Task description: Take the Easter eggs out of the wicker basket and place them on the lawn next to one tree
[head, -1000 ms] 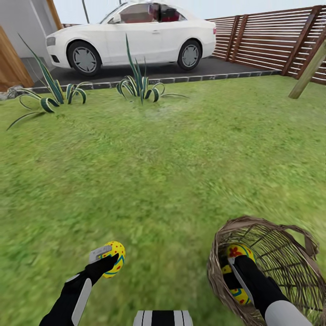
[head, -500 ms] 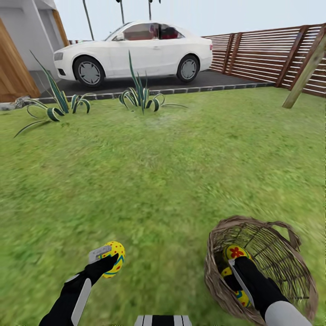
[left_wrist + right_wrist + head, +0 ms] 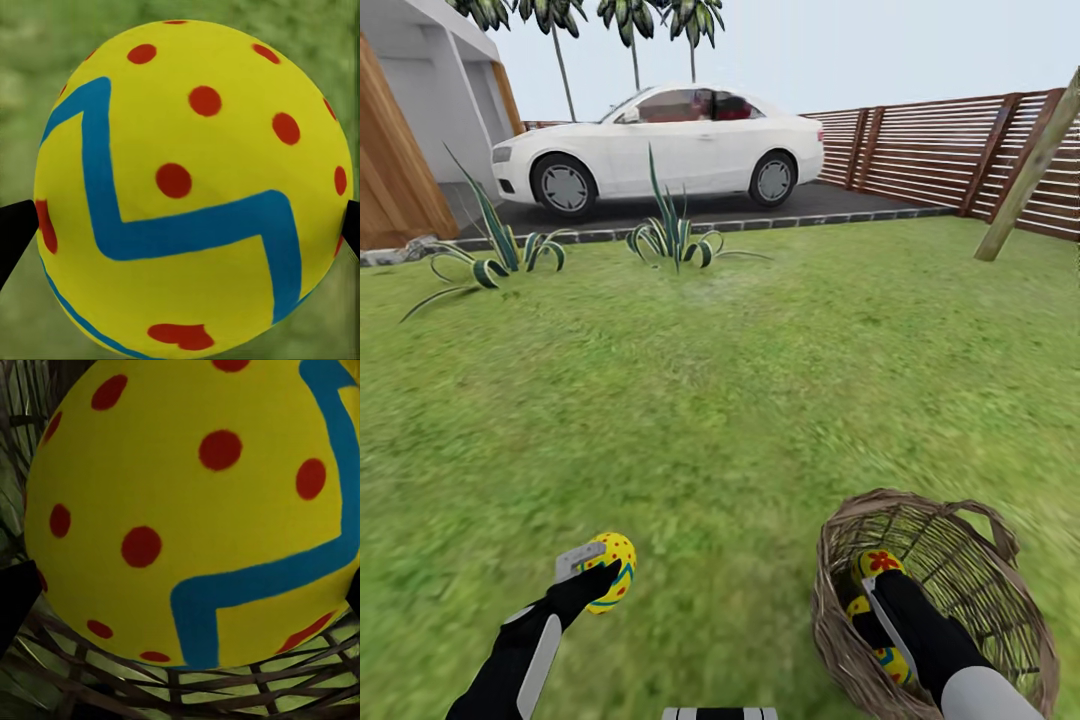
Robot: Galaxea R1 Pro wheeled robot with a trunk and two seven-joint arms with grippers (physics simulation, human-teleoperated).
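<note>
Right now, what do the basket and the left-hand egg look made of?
Basket: brown woven wicker, matte, with open gaps between strands showing grass. Egg in the left gripper: smooth, hard-looking yellow shell with flat painted blue zigzags and red dots; plastic or painted shell, can't tell.

The basket point(image 3: 935, 600) lies on the lawn point(image 3: 740, 400) at its near right, with two eggs point(image 3: 878, 562) and the right gripper point(image 3: 872, 612) inside. The left gripper point(image 3: 592, 572) holds a third egg point(image 3: 615, 568) above the near left grass. A car point(image 3: 660, 145) stands beyond the far edge.
</note>
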